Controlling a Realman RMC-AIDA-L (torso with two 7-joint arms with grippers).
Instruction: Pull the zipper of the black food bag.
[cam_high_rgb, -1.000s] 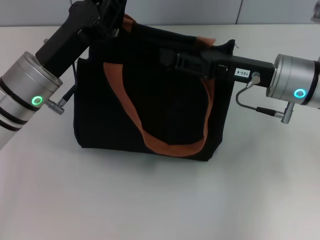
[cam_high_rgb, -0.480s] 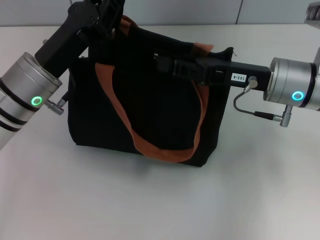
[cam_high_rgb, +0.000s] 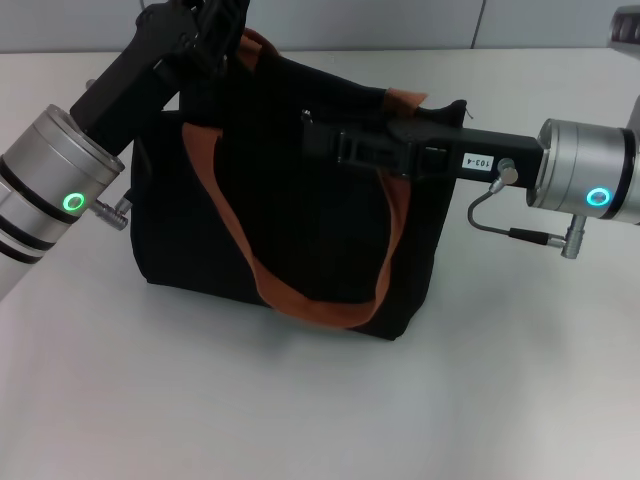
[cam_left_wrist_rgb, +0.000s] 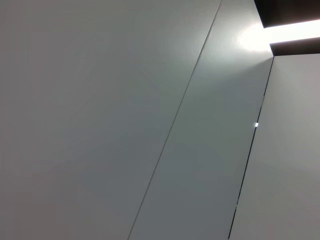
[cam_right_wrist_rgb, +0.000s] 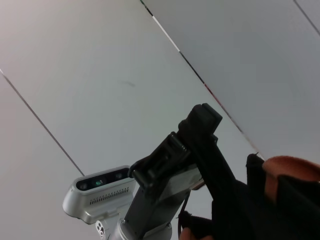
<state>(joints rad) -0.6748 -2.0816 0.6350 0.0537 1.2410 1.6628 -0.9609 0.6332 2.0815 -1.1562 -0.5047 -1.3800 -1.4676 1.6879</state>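
Observation:
The black food bag stands mid-table with rust-orange handle loops, leaning toward my left. My right gripper reaches in from the right along the bag's top edge and is partly open at the zip line. The zipper pull shows just left of its jaws. My left gripper is at the bag's far left top corner by the rear handle, shut on the fabric. The right wrist view shows that left gripper against the bag's edge beside an orange handle. The left wrist view shows only pale wall panels.
The white table spreads in front of and around the bag. A grey wall runs behind the table's far edge. The left arm's wrist camera housing appears in the right wrist view.
My right gripper has slid leftward along the bag's top. The bag has shifted and leaned left with it, its base moving left. The left arm has barely moved.

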